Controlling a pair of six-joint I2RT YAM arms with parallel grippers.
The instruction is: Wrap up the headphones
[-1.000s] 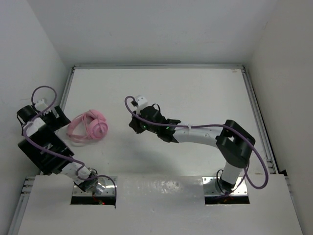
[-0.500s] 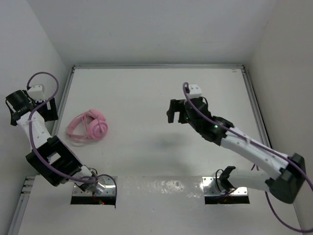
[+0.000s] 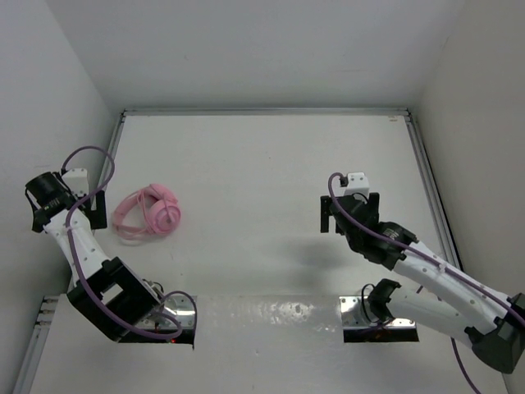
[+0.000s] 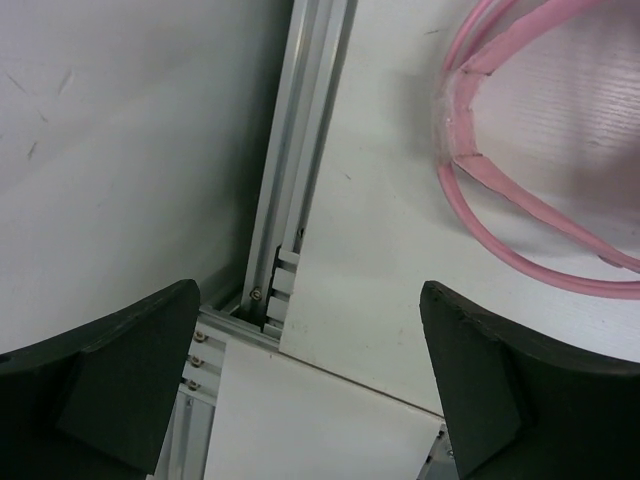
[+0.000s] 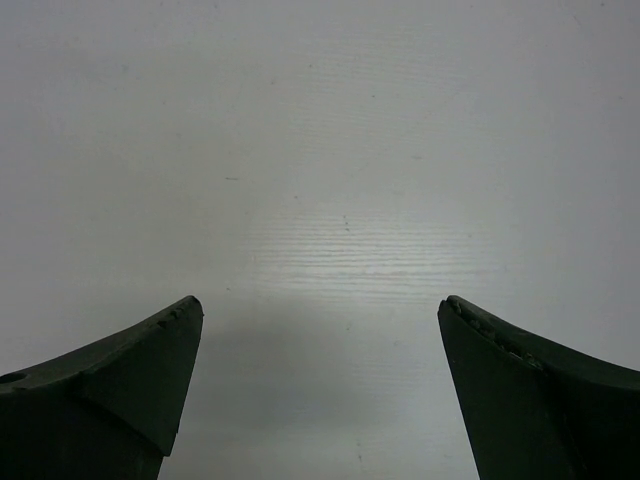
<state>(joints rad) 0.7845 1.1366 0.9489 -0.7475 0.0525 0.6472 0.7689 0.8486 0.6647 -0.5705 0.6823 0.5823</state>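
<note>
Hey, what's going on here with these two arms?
Neither arm is handling anything at this moment. The headphones lie in a pink bundle on the left part of the table. The left end effector is open by the rail at the table's left edge, beside the headphones but not touching them. The right end effector is open too, over bare table well to the right. Whether the headphones are fully wrapped is hard to tell.

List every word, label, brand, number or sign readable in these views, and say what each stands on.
None: no text can be read in any view.
The headphones show no logo or lettering.
The left gripper and right gripper are plain black and unmarked.
Any print on the right arm's white wrist module is too small to tell.
</note>
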